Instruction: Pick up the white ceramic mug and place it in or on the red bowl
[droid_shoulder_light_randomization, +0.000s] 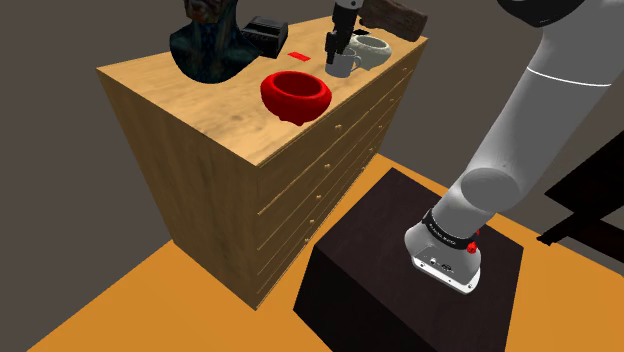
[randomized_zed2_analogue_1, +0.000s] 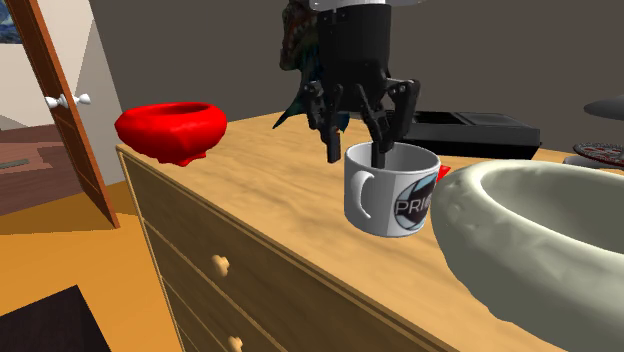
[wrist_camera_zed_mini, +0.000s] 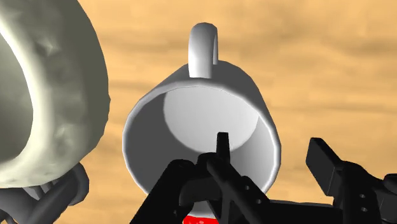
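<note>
Orange flooring (droid_shoulder_light_randomization: 130, 300) surrounds a light wooden dresser (droid_shoulder_light_randomization: 200, 95) with grained top and round-knobbed drawers. We locate the white mug (randomized_zed2_analogue_1: 392, 195) on that top, at centre right of the second exterior view. It stands upright, long axis vertical, mouth up; its loop handle points to that frame's left, toward the dresser's front edge. The mug is smooth and glossy, with a round printed emblem on its wall; the red bowl is glossy with an uneven rim. A pale, pitted bowl (randomized_zed2_analogue_1: 530, 250) stands just beside the mug at lower right. The black gripper (randomized_zed2_analogue_1: 356, 155) straddles the mug's wall, one finger inside the cup, one outside; we read the fingers as parted, clamping nothing.
</note>
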